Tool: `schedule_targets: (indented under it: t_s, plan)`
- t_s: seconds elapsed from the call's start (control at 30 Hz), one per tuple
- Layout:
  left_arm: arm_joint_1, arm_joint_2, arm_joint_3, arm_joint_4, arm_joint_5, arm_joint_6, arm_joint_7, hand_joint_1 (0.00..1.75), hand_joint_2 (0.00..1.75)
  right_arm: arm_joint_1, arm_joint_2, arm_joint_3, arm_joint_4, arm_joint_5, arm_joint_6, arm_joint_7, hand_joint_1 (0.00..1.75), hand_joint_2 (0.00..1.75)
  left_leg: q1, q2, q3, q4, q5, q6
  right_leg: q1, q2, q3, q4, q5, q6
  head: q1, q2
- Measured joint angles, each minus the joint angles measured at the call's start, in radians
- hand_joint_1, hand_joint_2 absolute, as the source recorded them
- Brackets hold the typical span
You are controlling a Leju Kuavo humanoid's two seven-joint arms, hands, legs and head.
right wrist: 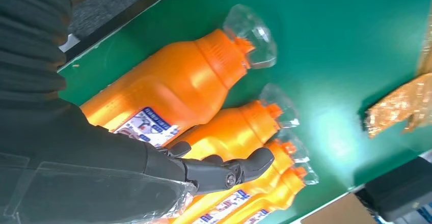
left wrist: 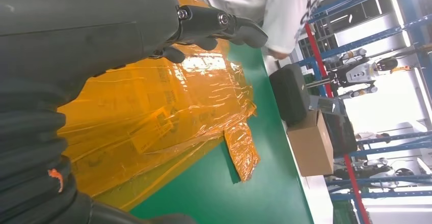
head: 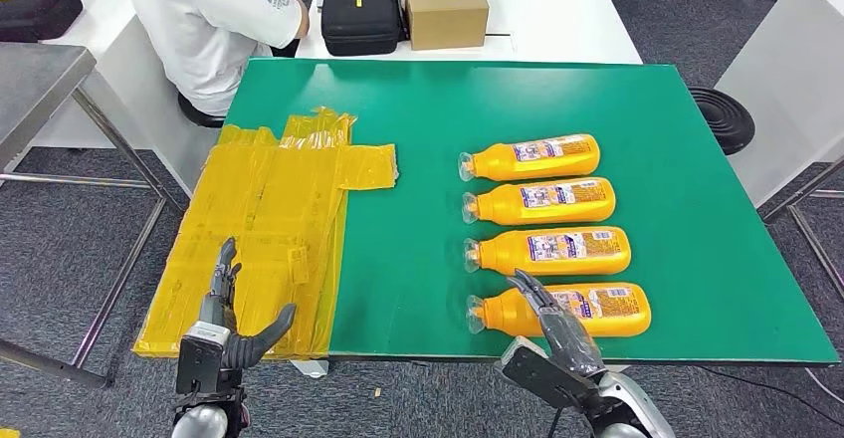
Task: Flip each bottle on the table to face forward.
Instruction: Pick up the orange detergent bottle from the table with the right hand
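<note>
Your right hand [head: 557,330] sat at the frame's bottom, fingers spread and empty, partly covering the nearest orange bottle [head: 582,309]. Your left hand [head: 227,321], lower left, was open over yellow plastic sheeting [head: 269,219]. Four orange bottles lay in a column right of centre on the green table [head: 448,119], clear caps left, labels up. A seated person [head: 214,20] was cropped at upper left.

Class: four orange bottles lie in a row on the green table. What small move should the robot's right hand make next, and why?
Probably lower the right hand onto the nearest bottle and grip it. The hand hovers over that bottle, fingers apart, holding nothing.
</note>
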Motion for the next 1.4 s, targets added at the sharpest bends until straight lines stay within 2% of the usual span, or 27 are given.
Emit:
schedule_targets:
  t_s: [0.5,1.4]
  plan:
    - [-0.002,-0.001,0.000,0.000,0.000,-0.012,0.000,0.00,1.75,-0.005,0.009,-0.047,0.024,0.095,-0.025,0.014,0.00,1.75,0.000,0.000,0.000,0.000,0.000,0.000,0.000,0.000,0.000,0.000,0.000,0.000,0.000,0.000]
    - [-0.015,-0.002,0.000,0.005,0.009,-0.024,0.002,0.00,1.75,-0.055,0.002,-0.146,0.124,0.115,-0.017,0.048,0.00,1.75,-0.001,0.000,0.000,0.000,0.000,0.000,-0.001,0.000,0.000,0.000,0.000,0.000,0.000,0.000]
